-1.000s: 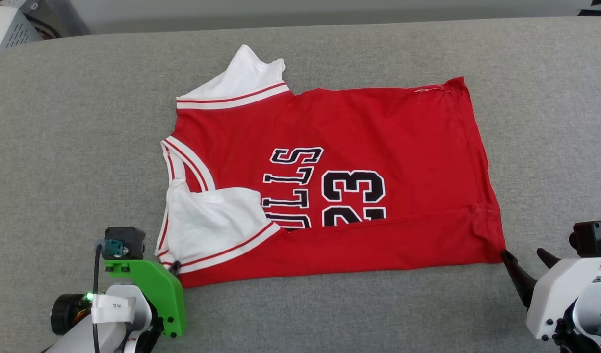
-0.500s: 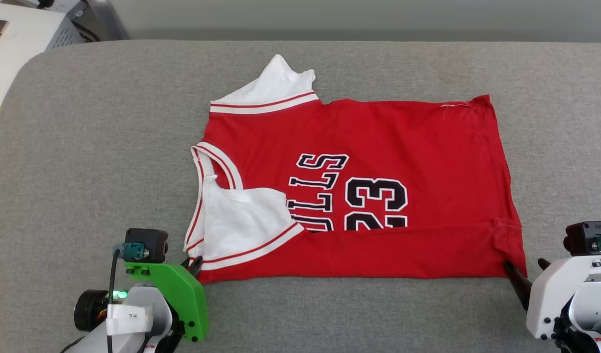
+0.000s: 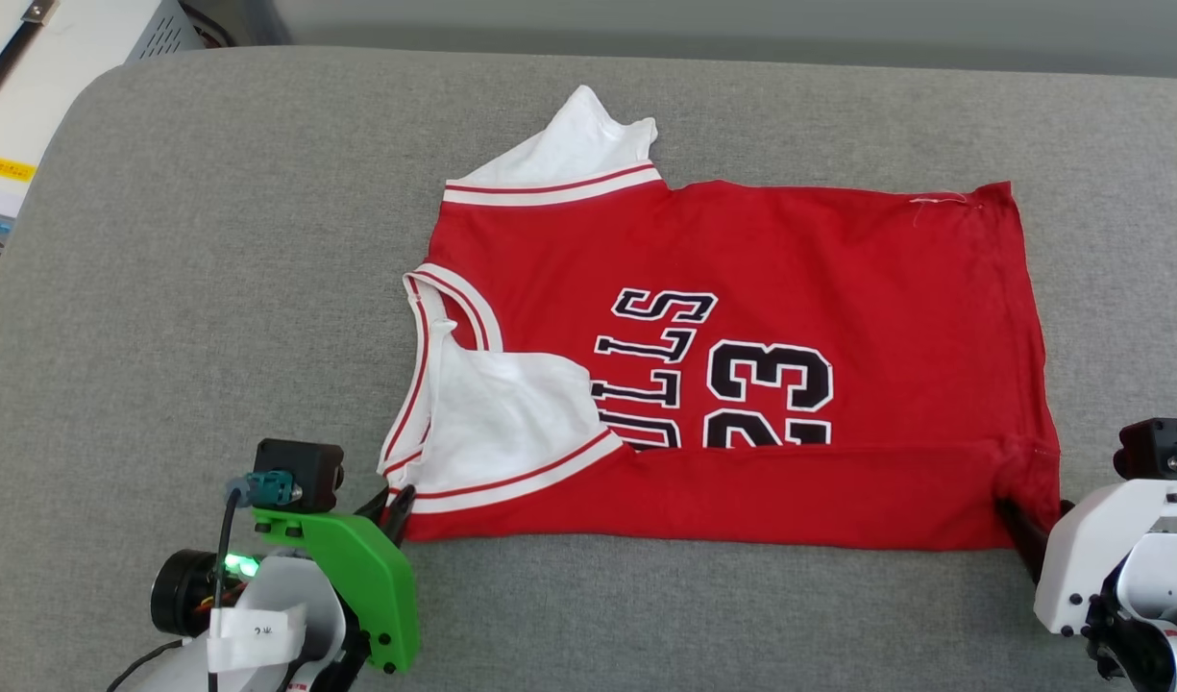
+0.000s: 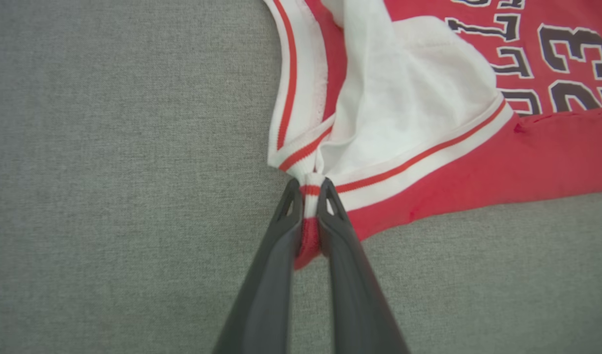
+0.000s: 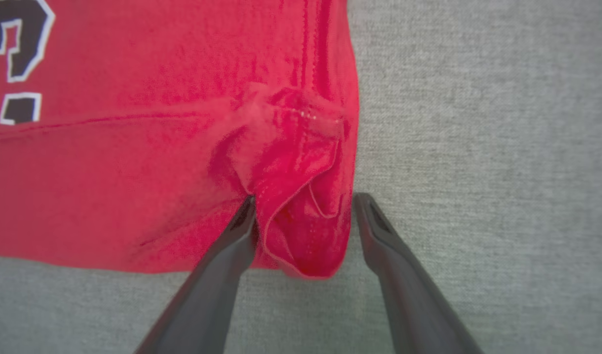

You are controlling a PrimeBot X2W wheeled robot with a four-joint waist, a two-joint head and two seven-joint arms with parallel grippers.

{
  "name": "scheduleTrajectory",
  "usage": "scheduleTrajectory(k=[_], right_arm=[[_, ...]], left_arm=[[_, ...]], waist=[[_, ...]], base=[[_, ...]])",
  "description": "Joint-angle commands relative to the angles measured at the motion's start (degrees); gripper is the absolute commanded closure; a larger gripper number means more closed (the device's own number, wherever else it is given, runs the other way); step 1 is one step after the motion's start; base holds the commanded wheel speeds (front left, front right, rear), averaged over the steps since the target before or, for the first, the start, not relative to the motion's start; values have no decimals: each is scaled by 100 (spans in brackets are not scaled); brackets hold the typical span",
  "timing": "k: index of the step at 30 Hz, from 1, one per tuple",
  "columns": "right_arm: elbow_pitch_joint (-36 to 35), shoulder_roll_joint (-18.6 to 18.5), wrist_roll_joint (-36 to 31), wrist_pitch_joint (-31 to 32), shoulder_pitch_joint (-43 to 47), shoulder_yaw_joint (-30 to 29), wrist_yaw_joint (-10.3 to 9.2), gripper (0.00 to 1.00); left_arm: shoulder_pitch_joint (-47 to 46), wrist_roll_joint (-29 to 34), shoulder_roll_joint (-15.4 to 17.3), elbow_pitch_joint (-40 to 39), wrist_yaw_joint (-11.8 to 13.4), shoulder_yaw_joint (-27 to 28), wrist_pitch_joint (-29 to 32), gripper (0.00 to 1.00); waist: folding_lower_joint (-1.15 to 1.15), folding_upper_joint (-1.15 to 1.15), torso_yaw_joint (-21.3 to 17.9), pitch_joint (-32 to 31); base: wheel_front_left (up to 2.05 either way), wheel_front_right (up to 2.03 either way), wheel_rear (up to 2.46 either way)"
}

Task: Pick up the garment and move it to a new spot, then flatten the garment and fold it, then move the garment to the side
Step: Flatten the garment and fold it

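Note:
The garment, a red jersey with white sleeves and black "BULLS 23" lettering, lies spread on the grey padded table, collar to the left. Its near edge is folded up over the lower part of the lettering. At the near left corner, my left gripper is shut on the striped trim beside the white sleeve, pinching the garment between its own closed tips. My right gripper is open, its fingers standing either side of the bunched near right hem corner.
A white cabinet with a yellow label stands past the table's rounded far left corner. A grey upright panel runs behind the far edge. Bare grey surface surrounds the jersey on all sides.
The head camera has turned, shifting the whole picture rightward. My right gripper has advanced so its open fingers now straddle the hem corner. The left gripper has closed on the trim.

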Motion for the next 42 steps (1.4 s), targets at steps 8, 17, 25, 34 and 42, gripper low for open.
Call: scheduleTrajectory(k=[8,17,25,34,42], right_arm=[[411,16,103,-93,-69,-2,-3,100],[-78,-22,259,59,448,-271,-3,100],[-848,63,157,568,1138,-522,-3,100],[-819,76,141,608,1302,-565,-3,100],[-447,56,144,442,1222,-492,-3,100]], left_arm=[[55,4,23,103,-28,-52,31,100],[292,-110,-35,351,-97,-137,-23,100],[604,-275,-85,591,-205,-330,99,100],[665,-343,-210,861,-291,-471,181,100],[576,-319,-321,1125,-375,-543,171,72]], waist=[[0,0,-37,-127],[0,0,-160,-603],[0,0,-252,-913],[0,0,-264,-921],[0,0,-260,-862]], base=[[0,0,0],[0,0,0],[0,0,0],[0,0,0],[0,0,0]])
